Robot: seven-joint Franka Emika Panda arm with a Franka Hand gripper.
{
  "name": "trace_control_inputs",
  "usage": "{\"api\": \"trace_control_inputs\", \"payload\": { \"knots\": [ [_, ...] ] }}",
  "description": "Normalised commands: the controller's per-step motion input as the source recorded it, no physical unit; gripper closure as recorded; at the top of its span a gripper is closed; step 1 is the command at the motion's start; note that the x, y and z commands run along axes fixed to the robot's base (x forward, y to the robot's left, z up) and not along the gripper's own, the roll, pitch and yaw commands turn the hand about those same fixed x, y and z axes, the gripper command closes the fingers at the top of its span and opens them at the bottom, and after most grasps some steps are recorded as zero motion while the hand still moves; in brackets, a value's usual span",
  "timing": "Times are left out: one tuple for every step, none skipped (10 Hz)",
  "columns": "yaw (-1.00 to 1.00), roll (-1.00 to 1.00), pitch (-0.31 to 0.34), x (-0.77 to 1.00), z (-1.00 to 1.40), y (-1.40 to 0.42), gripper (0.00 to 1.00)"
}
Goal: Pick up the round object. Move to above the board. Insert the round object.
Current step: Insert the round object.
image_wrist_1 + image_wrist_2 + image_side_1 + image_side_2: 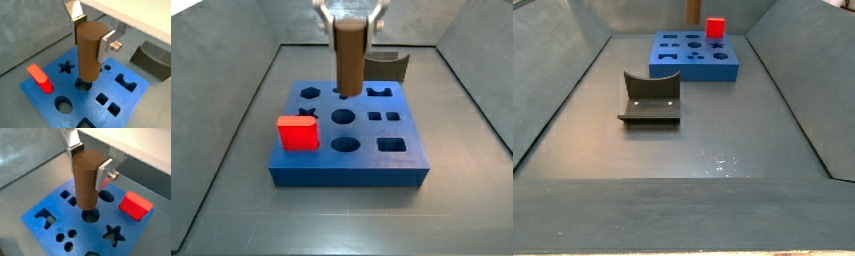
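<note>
My gripper is shut on the round object, a brown cylinder peg held upright by its upper end. It shows in both wrist views and in both side views. The peg hangs over the blue board, with its lower end right at a round hole in the board's middle row. I cannot tell whether the tip is inside the hole. The board also shows in the other views.
A red cube stands in the board near its star hole. The dark fixture stands on the grey floor beside the board. Sloped grey walls ring the bin.
</note>
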Motion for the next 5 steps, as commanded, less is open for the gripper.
{"api": "trace_control_inputs", "payload": {
  "knots": [
    [0.0, 0.11, 0.0, 0.02, -0.79, 0.0, 1.0],
    [0.0, 0.05, 0.0, 0.0, -0.67, 0.0, 1.0],
    [0.0, 0.04, 0.0, 0.0, -0.67, 0.0, 1.0],
    [0.0, 0.02, 0.0, 0.0, -0.55, 0.0, 1.0],
    [0.0, 0.0, 0.0, 0.0, -0.49, 0.0, 1.0]
  ]
}}
